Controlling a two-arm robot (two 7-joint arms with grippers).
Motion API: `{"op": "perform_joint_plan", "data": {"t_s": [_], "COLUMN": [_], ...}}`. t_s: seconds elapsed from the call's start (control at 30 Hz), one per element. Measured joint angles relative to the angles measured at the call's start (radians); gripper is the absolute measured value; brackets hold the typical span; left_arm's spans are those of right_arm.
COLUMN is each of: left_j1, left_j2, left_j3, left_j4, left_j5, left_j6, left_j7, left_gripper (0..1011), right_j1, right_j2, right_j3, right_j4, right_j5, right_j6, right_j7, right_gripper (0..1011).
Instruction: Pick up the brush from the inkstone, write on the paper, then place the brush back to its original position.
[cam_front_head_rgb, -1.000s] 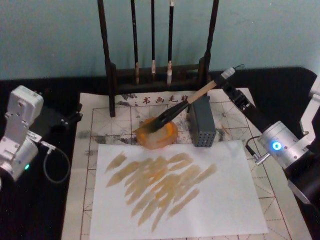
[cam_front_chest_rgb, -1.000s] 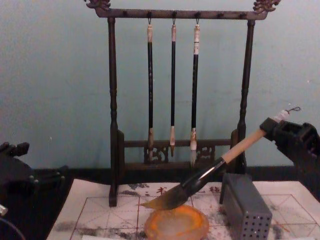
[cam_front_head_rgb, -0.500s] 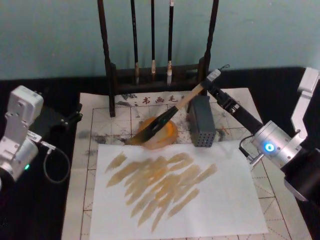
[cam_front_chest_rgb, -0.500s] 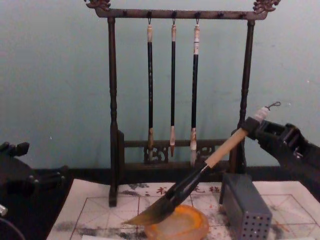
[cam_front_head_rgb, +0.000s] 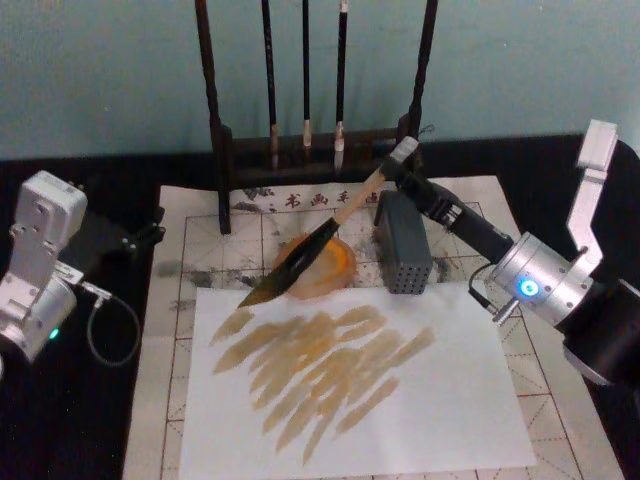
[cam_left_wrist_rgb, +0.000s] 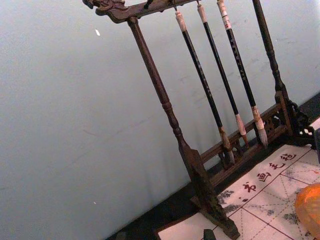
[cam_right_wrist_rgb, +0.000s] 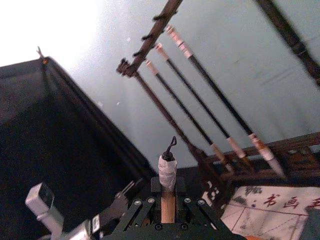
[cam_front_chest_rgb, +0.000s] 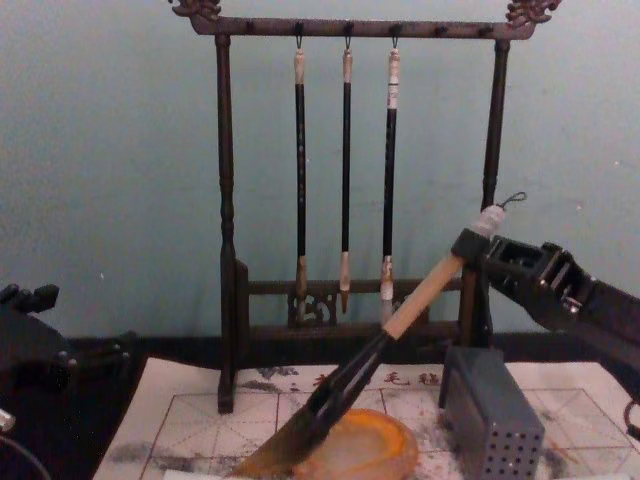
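My right gripper (cam_front_head_rgb: 405, 170) is shut on the brush (cam_front_head_rgb: 345, 213) just below its white end cap (cam_right_wrist_rgb: 167, 169). The same gripper (cam_front_chest_rgb: 478, 247) holds the brush (cam_front_chest_rgb: 418, 297) slanting down to the left. The black lower part crosses the orange inkstone (cam_front_head_rgb: 338, 268), and the dark tip (cam_front_head_rgb: 250, 297) reaches past its left rim to the far edge of a white sheet (cam_front_head_rgb: 450, 400) with tan strokes. I cannot tell if the tip touches. That sheet lies on the gridded paper (cam_front_head_rgb: 205, 235). My left gripper (cam_front_head_rgb: 125, 240) is parked at the left, off the paper.
A dark wooden brush rack (cam_front_head_rgb: 222, 150) with three thin hanging brushes (cam_front_chest_rgb: 345, 160) stands behind the paper. A grey perforated block (cam_front_head_rgb: 403, 242) sits right of the inkstone, under my right arm. The black tabletop (cam_front_head_rgb: 90, 420) surrounds the paper.
The right gripper has moved left and tipped the brush more steeply. The tip has travelled from above the inkstone to beyond its left rim, at the white sheet's far edge. The left arm is unchanged.
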Motion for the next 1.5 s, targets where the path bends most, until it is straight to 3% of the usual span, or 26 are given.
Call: {"op": "perform_joint_plan", "data": {"t_s": [0.77,1.0,1.5], "left_j1": [0.0,0.0,0.0], "left_j2": [0.0,0.0,0.0], "left_j3": [0.0,0.0,0.0], "left_j4": [0.0,0.0,0.0], "left_j5": [0.0,0.0,0.0], "left_j6": [0.0,0.0,0.0], "left_j7": [0.0,0.0,0.0], "left_gripper": [1001,1001,1001], "right_j1": [0.039,0.054,0.068], "right_j2": [0.035,0.035,0.027], "right_j3": [-0.114,-0.135,-0.149], "right_j4": [-0.002,0.004,0.005], "right_j5": [-0.111,-0.159,-0.197], "right_j6": [0.003,-0.022,-0.03], "right_j7": [0.127,0.145,0.163], "right_gripper": [178,178,178]}}
